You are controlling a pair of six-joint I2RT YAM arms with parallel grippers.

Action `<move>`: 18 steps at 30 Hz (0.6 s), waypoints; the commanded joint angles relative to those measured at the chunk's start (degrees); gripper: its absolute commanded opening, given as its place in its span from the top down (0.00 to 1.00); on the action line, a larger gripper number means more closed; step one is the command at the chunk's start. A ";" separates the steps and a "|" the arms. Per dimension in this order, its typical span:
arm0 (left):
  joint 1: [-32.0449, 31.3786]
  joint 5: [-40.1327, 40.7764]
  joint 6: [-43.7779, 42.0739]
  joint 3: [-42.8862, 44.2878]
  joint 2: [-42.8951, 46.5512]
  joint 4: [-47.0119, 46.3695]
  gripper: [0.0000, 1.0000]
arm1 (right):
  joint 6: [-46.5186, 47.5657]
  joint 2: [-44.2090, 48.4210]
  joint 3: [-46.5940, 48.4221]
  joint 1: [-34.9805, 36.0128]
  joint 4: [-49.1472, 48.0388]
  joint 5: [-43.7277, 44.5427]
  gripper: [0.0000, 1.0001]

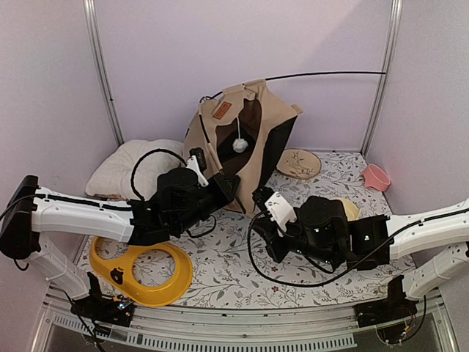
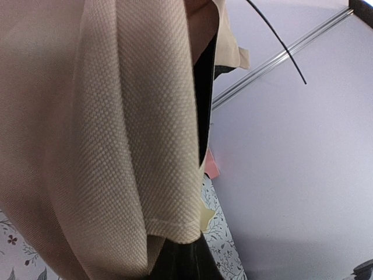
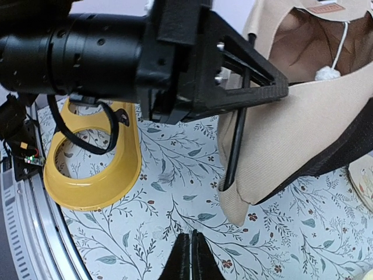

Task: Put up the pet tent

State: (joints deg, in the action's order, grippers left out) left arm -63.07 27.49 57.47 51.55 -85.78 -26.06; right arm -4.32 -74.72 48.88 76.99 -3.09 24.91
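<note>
Looking from above, the pet tent (image 1: 271, 110) stands at the desk's (image 1: 234, 264) rear centre. The left gripper (image 1: 226, 188) meets its near lower edge, closer than the right gripper (image 1: 259, 196).

Left wrist: canvas fills the view, and I judge the gripper is pinching the tent's black pole.

Right wrist: gripper pressed together, empty. The tent corner lies ahead-right, its black pole (image 3: 233, 151) near upright.

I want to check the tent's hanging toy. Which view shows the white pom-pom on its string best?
The right wrist view: the white pom-pom appears large, its string clear, in the doorway of the beige canvas tent. The top external view shows it small; the left wrist view shows none of it.
</note>
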 commanded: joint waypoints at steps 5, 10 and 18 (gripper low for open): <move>0.00 -1.12 -1.43 2.58 -0.79 -0.06 1.00 | 6.74 4.59 -6.15 -1.99 -13.33 4.61 0.73; -0.61 -1.56 -1.41 4.09 -2.01 0.35 1.00 | 13.39 0.85 -7.24 -1.98 -19.53 2.01 0.62; -1.75 -1.41 -2.36 7.03 -3.94 2.14 1.00 | 19.37 -1.45 -11.79 -1.93 -29.52 5.92 0.60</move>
State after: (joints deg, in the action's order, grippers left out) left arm -64.05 26.15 56.80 56.34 -88.64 -24.45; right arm 10.81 -75.44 38.06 75.20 -25.34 28.27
